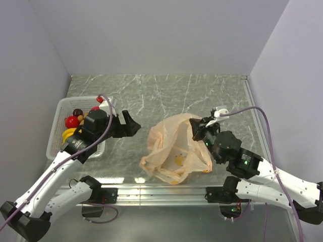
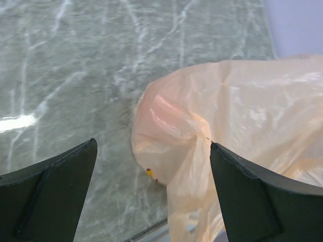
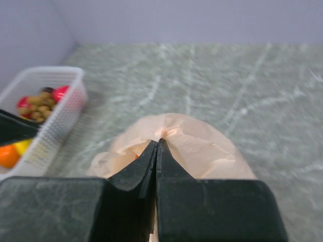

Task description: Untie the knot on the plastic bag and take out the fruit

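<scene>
Left pincer (image 1: pixel 135 127) agape, right pincer (image 3: pixel 158 143) tight.

My left arm (image 1: pixel 75 143) hid half the basket (image 1: pixel 53 135); what lay inside the plastic bag (image 1: pixel 171 146) I couldn't tell.

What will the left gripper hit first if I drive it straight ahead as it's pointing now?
Most likely the plastic bag: the open left gripper points at its bulging side, with nothing visible between. How far off is unclear.

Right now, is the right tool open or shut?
Shut: the right tool is closed tip to tip in its wrist view, pinching the plastic bag.
</scene>
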